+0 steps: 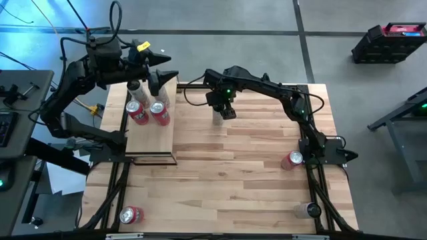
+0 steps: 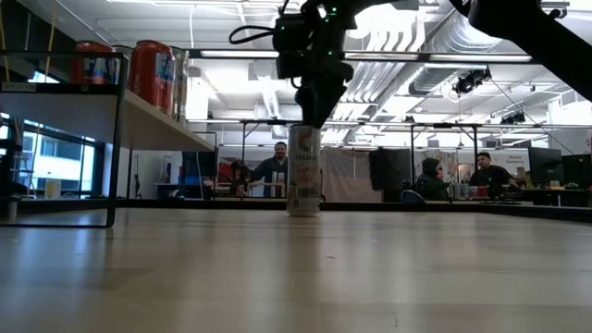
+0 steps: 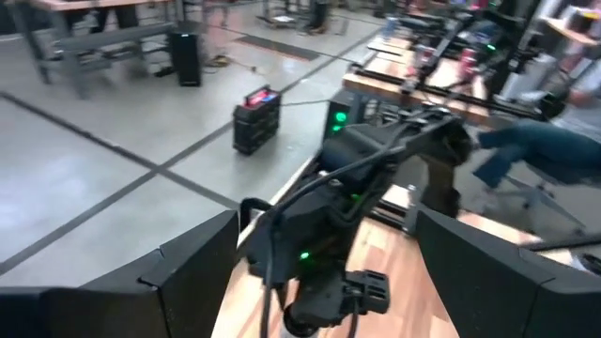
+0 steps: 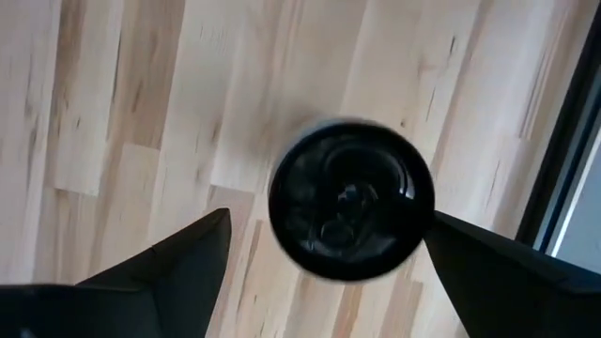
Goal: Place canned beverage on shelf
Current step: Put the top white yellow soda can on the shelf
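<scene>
A pale slim can (image 2: 303, 171) stands upright on its base on the wooden table; its dark top (image 4: 352, 200) faces the right wrist camera. My right gripper (image 2: 316, 113) hangs open just above it, pointing down, one finger to each side and clear of the can. In the high view this gripper (image 1: 225, 111) hides the can's top. The shelf (image 1: 152, 137), a pale board in a black frame, stands at the table's far left and carries two red cans (image 1: 148, 113) and two pale ones (image 1: 135, 87). My left gripper (image 1: 173, 69) waits open above the shelf's far end.
A red can (image 1: 292, 160) sits near the table's right edge and a silvery one (image 1: 308, 211) at the near right corner. Another red can (image 1: 130, 215) is at the near left. People sit at desks beyond the table's far edge.
</scene>
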Action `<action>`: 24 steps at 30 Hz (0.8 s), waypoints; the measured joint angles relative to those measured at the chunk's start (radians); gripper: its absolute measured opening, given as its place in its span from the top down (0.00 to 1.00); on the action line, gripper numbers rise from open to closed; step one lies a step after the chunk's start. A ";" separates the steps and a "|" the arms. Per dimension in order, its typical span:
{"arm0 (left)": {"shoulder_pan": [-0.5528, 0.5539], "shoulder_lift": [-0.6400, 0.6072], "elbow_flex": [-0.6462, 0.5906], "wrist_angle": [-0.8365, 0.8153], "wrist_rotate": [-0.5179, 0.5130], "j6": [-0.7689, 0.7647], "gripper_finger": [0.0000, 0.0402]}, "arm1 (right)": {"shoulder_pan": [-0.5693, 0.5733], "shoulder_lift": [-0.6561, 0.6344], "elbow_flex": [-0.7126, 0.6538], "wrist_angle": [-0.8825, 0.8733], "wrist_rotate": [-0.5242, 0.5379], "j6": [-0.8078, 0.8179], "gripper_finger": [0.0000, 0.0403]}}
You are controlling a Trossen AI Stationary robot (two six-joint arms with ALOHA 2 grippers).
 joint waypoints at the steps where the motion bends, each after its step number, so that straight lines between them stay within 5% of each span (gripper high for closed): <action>1: 0.000 0.000 0.000 0.000 -0.011 -0.013 0.22 | 0.000 -0.004 0.000 -0.008 0.002 0.002 0.16; 9: 0.011 0.002 0.000 0.002 -0.053 -0.039 0.22 | 0.000 -0.032 0.000 -0.091 0.029 0.117 0.16; 24: 0.070 0.133 0.000 0.039 0.099 0.073 0.22 | 0.000 -0.264 0.000 -0.162 0.076 0.478 0.16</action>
